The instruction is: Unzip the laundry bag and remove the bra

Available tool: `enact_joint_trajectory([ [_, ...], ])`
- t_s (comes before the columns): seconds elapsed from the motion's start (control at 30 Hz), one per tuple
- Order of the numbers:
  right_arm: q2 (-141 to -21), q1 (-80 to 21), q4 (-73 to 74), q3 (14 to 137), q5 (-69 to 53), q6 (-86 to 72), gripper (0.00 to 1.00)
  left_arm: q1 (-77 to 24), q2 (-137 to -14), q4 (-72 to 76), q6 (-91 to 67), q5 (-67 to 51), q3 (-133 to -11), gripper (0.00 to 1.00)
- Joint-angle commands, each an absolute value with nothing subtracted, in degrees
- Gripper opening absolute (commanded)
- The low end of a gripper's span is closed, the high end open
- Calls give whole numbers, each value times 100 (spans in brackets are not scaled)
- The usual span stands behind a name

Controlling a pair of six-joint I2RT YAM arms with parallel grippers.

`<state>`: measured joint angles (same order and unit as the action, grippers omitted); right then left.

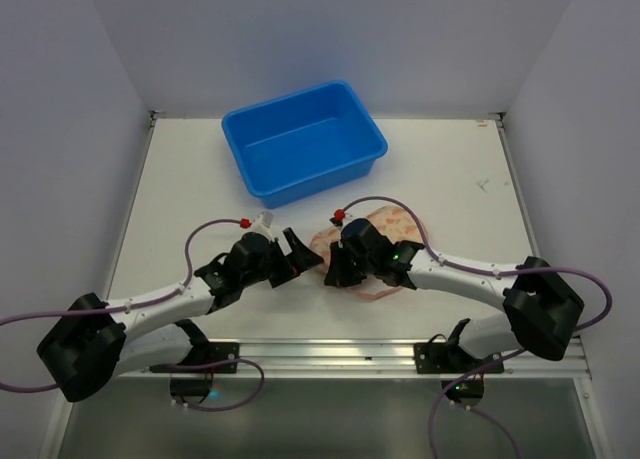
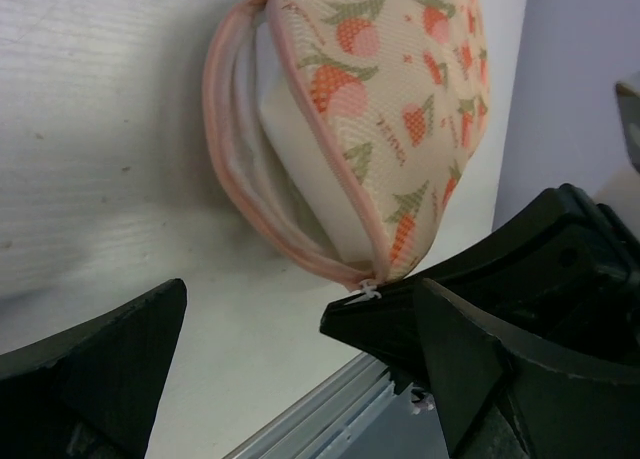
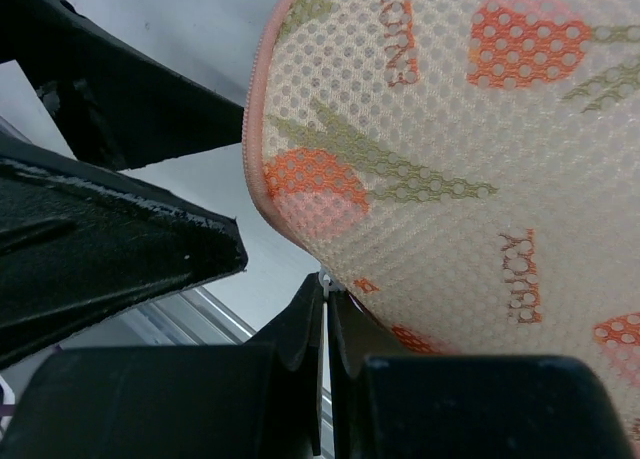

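The laundry bag (image 1: 392,241), cream with orange-pink floral print and pink zipper edging, lies mid-table, partly under my right gripper (image 1: 333,269). In the left wrist view the bag (image 2: 400,99) is partly unzipped at its near end, and a pale surface (image 2: 275,119) shows in the gap; I cannot tell whether it is the bra. The bra is otherwise hidden. My right gripper (image 3: 325,284) is shut on the white zipper pull (image 2: 368,291) at the bag's lower edge (image 3: 450,149). My left gripper (image 1: 300,251) is open and empty just left of the bag, its jaws wide apart (image 2: 300,294).
A blue bin (image 1: 303,139) stands empty at the back centre. An aluminium rail (image 1: 340,354) runs along the table's near edge, close below both grippers, and also shows in the left wrist view (image 2: 330,409). White walls close in the table on the left, the right and the back.
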<state>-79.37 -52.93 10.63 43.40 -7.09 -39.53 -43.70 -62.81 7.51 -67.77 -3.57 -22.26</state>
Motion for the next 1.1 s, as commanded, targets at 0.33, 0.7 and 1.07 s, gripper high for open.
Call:
enact_joint_trajectory([
  [0.33,-7901,-5326,747,4553,-659,-4052,0,-4570,-7267,2347,-7180,-193,-2373,82],
  [0.7,-7638,-5317,1168,4465,-352,-3885,0,-4544,-7278,1917,-7005,157,-2566,0],
  [1.07,-6083,-3833,2302,3676,-9,-3419,0,-3648,-6021,599,-5960,-167,-1960,0],
])
